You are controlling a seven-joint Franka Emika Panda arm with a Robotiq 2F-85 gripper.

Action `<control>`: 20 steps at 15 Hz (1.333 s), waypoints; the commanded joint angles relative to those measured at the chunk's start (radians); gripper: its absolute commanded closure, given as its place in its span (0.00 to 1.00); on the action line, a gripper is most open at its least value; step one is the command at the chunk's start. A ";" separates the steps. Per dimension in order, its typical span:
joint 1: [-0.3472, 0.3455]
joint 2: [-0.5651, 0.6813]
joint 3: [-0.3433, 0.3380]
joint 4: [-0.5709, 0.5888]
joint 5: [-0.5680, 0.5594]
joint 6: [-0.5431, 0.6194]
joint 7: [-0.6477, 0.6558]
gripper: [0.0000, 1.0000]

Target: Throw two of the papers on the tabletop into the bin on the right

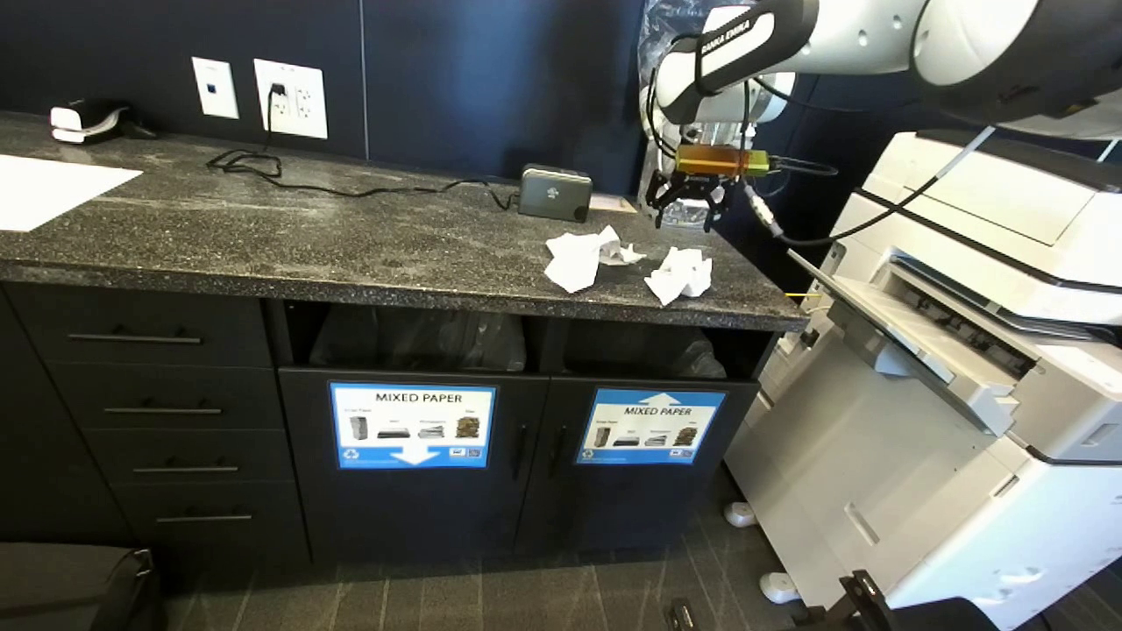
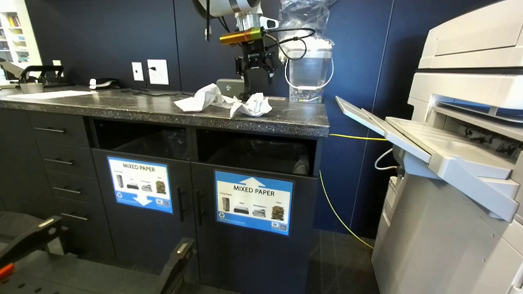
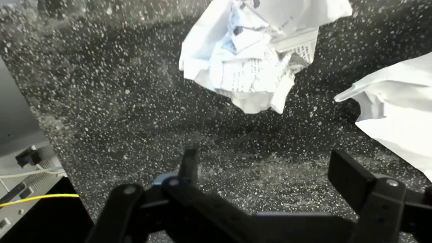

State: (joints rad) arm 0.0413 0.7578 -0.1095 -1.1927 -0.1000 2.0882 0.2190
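White crumpled papers (image 1: 679, 276) lie on the speckled desk (image 1: 368, 241), near its front edge and above the bin (image 2: 261, 155) on the right; whether the bigger clump (image 1: 574, 263) is one sheet or two, I cannot tell. The fingers (image 3: 351, 179) stand apart, raised over the desk, clear of the papers.

Two paper clumps (image 1: 682, 275), two signs (image 1: 650, 427), four drawers (image 1: 166, 390).

Printer (image 1: 920, 456): pale, filling the right side in both exterior views.
Small box (image 1: 555, 193): grey, upper middle in both exterior views.
Wall outlet (image 1: 305, 101): white, upper left, black plug (image 1: 277, 89) in it.
Bucket (image 2: 309, 71): clear, upper middle in an exterior view.
Yellow cable (image 3: 44, 197): lower left in the wrist view.
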 commanded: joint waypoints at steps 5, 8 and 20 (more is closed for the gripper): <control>-0.020 -0.246 0.071 -0.346 0.124 0.015 0.007 0.00; -0.025 -0.280 0.080 -0.419 0.188 0.031 0.028 0.00; -0.060 -0.214 0.041 -0.379 0.299 0.007 0.171 0.00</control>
State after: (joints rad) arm -0.0123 0.5261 -0.0620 -1.6083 0.1879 2.0923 0.3480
